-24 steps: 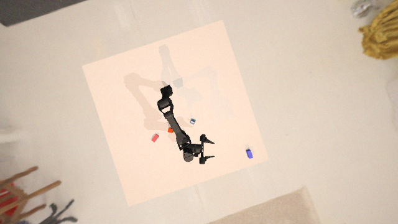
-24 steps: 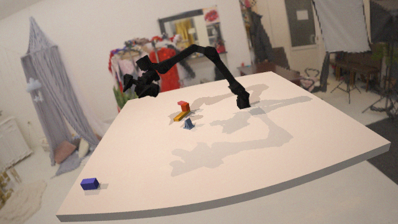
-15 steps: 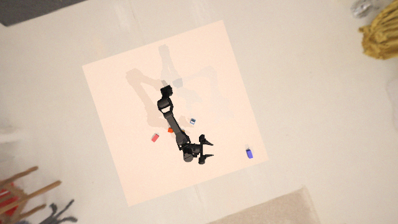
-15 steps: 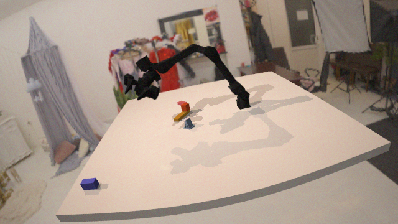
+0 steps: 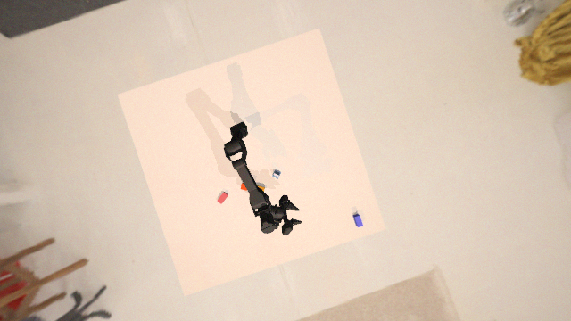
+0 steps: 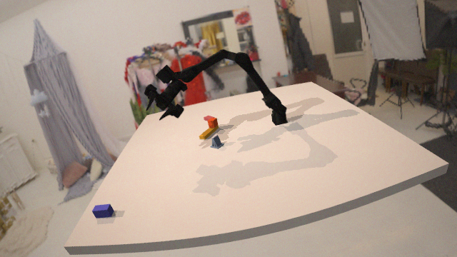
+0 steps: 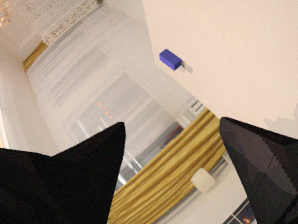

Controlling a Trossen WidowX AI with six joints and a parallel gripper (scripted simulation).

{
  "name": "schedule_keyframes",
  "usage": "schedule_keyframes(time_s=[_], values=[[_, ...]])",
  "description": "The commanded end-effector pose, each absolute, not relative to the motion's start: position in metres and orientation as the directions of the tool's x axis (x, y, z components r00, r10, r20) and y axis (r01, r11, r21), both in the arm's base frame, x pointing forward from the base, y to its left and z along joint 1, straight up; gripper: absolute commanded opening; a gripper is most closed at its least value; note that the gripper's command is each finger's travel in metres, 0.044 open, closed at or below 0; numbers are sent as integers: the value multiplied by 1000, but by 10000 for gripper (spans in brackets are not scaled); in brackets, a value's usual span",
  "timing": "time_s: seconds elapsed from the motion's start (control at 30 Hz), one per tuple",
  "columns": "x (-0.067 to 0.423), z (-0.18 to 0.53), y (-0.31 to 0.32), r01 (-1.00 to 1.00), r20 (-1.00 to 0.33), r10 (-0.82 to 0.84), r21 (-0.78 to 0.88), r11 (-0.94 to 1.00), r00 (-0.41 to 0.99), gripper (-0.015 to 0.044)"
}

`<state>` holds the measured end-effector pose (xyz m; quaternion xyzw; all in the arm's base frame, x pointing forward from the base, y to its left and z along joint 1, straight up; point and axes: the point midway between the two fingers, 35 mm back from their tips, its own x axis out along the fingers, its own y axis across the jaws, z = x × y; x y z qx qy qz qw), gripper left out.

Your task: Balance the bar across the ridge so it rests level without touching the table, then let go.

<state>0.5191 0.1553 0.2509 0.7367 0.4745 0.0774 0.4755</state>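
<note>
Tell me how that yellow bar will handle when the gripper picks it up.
The yellow bar looks like a rigid block, so it probably won't flex. Its flat faces suggest sliding, not rolling. One end seems propped against the orange block, so it may shift when touched.

Crowded only near the table (image 6: 321,200) centre, with the yellow bar (image 6: 208,133), orange block (image 6: 213,122), pink block (image 6: 208,118) and blue ridge (image 6: 216,142) clustered close together; well apart, a purple block (image 6: 103,210) near one corner, open surface between.
</note>
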Motion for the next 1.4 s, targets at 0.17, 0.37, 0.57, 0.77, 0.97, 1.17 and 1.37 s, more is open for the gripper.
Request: schedule_keyframes(time_s=[0.17, 0.37, 0.57, 0.77, 0.97, 1.17, 1.37], values=[[518, 240, 138, 540, -414, 713, 840, 59, 566, 315], [515, 231, 127, 483, -472, 669, 855, 189, 574, 315], [511, 221, 115, 426, -530, 623, 844, 325, 575, 315], [506, 212, 103, 367, -588, 576, 807, 462, 568, 315], [499, 203, 91, 304, -644, 527, 746, 592, 554, 315], [491, 195, 79, 234, -699, 477, 664, 711, 533, 315], [482, 187, 67, 154, -750, 426, 564, 811, 505, 315]])
